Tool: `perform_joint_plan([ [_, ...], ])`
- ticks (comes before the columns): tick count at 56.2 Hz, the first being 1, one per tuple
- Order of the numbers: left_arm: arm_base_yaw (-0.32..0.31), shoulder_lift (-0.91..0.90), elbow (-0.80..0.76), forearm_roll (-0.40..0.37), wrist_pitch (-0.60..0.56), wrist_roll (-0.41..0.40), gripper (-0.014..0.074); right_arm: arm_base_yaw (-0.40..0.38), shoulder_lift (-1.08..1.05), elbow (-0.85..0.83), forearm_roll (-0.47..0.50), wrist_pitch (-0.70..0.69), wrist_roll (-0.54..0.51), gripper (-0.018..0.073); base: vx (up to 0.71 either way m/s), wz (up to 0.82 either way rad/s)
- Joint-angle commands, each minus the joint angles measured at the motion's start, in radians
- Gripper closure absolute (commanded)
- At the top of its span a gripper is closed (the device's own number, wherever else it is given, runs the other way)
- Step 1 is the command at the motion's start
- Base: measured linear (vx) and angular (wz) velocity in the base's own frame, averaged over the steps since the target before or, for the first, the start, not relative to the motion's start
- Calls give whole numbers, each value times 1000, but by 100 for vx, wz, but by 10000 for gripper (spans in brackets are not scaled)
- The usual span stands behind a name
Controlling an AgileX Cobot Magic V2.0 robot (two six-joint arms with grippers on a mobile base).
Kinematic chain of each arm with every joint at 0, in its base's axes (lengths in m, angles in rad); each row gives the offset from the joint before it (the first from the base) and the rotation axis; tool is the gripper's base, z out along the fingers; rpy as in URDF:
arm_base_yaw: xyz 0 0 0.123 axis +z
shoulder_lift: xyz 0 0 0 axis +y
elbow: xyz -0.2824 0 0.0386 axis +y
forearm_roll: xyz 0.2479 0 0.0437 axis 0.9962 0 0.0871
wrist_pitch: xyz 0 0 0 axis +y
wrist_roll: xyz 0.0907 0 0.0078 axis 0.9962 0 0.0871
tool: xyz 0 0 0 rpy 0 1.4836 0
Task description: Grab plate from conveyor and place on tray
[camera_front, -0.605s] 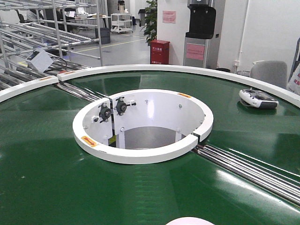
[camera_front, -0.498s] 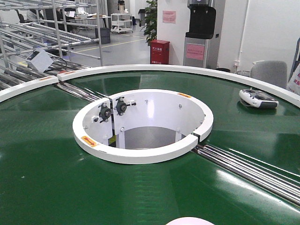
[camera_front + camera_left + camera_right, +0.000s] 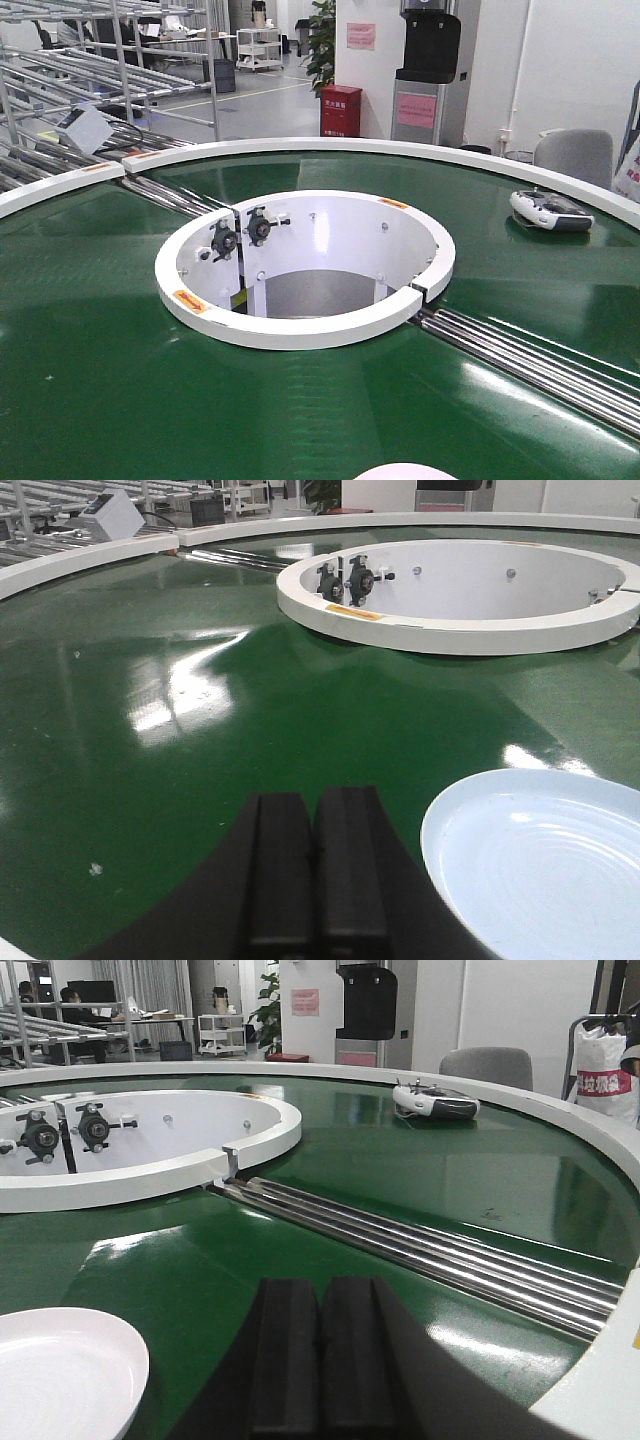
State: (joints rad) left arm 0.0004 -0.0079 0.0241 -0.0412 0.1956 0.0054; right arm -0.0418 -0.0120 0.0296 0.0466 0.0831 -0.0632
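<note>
The plate point(image 3: 540, 870) lies flat on the green belt of the conveyor point(image 3: 200, 710), between the two arms: at about 2 o'clock of the left gripper point(image 3: 315, 825) and at about 10 o'clock of the right gripper point(image 3: 320, 1305). Both grippers are closed, fingers pressed together, holding nothing. The tray is not in view, so the placing path cannot be judged.

Likely faults:
- Closed fingers cannot take the rim, and an approach without opening would probably push the glossy plate across the belt.
- The rim lies flush on the belt, so a finger may fail to get under it, or the smooth glaze may slip out of a shallow grasp.
- Whether the belt is running cannot be told. If it is, the plate may drift out of reach.

Edges:
- The steel rollers point(image 3: 430, 1250) cross the belt at 1 o'clock of the right gripper.
- The raised outer rim point(image 3: 600, 1380) stands near at 3 o'clock.
- The white-walled hole point(image 3: 310, 260) opens at 12 o'clock, well apart.
- A remote control point(image 3: 550, 210) rests far off at 1 o'clock.

Bare belt from 9 to 12 o'clock of the left gripper gives open room.
</note>
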Motion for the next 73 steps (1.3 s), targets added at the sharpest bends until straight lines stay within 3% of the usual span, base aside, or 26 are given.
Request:
perform_joint_plan([
  [1,1,-8,27,2,-124,6,594,-4,-10,15,-10,-89,-4,568,0,0],
  [6,1,-8,26,2,-186,6,594,-4,-10,15,-10,-139,-4,568,0,0],
  [10,1,-8,14,1,-294,2,594,-4,-10,13,-5,-254,-4,568,0,0],
  [14,1,-8,-10,1,-437,-44,594,-4,-10,-12,14,-385,-3,568,0,0],
  [18,1,-5,-87,1,-506,-106,594,-4,-9,-100,21,-388,-4,568,0,0],
  [30,1,225,-518,2,-364,13,594,-4,211,-569,20,-130,-8,568,0,0],
  [36,1,411,-711,1,-314,12,594,-4,398,-751,8,-38,-8,568,0,0],
  [42,1,553,-822,1,-265,12,594,-4,534,-832,8,-15,-8,568,0,0],
  [60,0,660,-857,1,-237,12,571,-4,653,-848,8,67,-19,542,0,0],
  [67,-1,660,-857,1,-203,12,485,-4,653,-848,8,86,-31,455,0,0],
  [73,-1,660,-857,1,-183,12,365,-4,653,-848,8,90,-30,302,0,0],
])
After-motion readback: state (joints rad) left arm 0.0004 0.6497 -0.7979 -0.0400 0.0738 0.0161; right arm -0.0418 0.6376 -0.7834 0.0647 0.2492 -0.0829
